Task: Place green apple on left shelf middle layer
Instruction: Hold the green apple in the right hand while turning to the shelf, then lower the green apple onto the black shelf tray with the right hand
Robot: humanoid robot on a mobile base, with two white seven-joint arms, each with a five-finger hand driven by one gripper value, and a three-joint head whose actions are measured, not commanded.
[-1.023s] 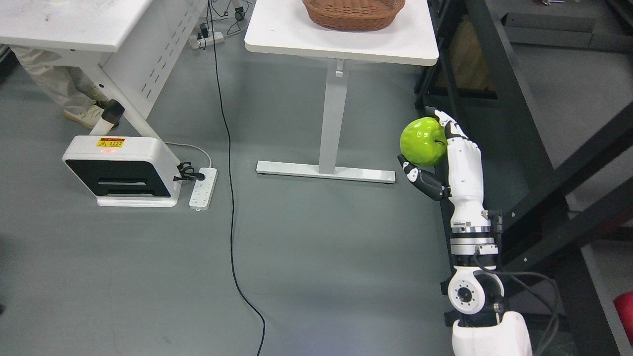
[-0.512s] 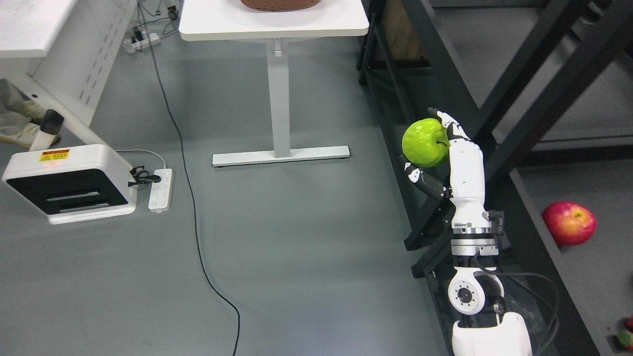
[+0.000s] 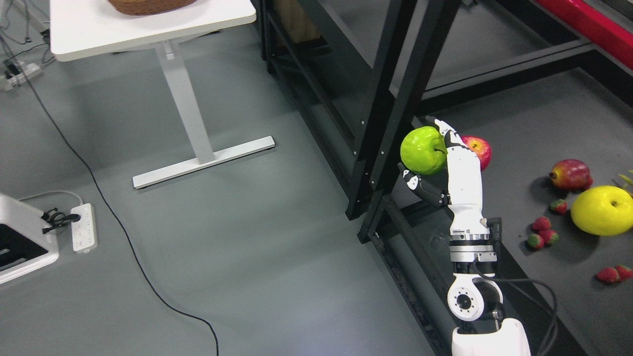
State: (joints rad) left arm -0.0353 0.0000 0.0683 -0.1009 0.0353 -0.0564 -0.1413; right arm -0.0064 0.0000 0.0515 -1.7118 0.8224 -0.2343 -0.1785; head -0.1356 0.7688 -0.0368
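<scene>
Glossy green apple (image 3: 423, 150), held aloft

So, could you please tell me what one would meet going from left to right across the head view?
Power strip → white table → black shelf post → green apple in the right hand → dark red fruit → yellow apple.

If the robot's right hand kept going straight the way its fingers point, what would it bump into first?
Probably the red apple lying on the grey shelf just past the fingertips. The right hand, holding the green apple, points up the picture toward it. Depth is hard to judge, so it might pass above.
</scene>
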